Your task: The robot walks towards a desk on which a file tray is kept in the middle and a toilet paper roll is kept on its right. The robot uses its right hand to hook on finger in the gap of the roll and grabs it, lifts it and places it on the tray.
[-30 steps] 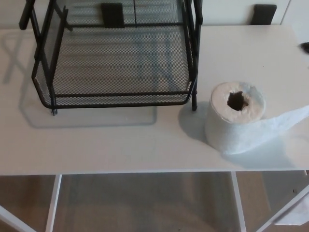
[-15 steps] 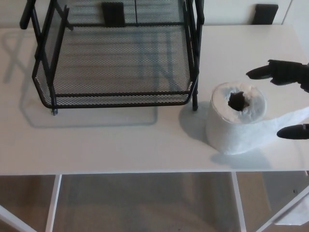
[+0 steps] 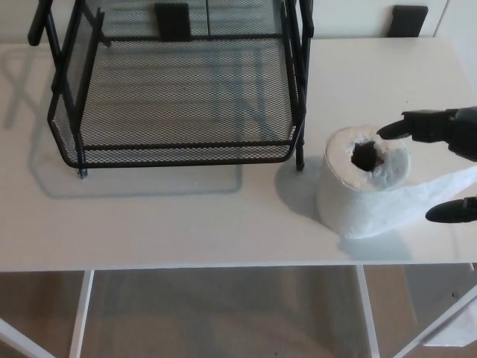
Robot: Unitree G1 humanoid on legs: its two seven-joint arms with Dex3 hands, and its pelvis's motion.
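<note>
On the counter (image 3: 186, 216), head view: toilet paper roll (image 3: 363, 186) stands on end just right of the file tray (image 3: 186, 145), not in it yet; a loose sheet (image 3: 447, 186) trails off to the right; right robot hand (image 3: 447, 128) is open and holding nothing, one fingertip over the roll's rim by the core hole (image 3: 365, 154); left robot hand isn't in shot. Roll looks light and squishy, so I'd hook the core rather than squeeze; that loose sheet could drag or unwind.

File tray (image 3: 179, 153) mid-desk (image 3: 186, 216), toilet paper roll (image 3: 358, 190) just right, right hand (image 3: 447, 149) beside roll
</note>
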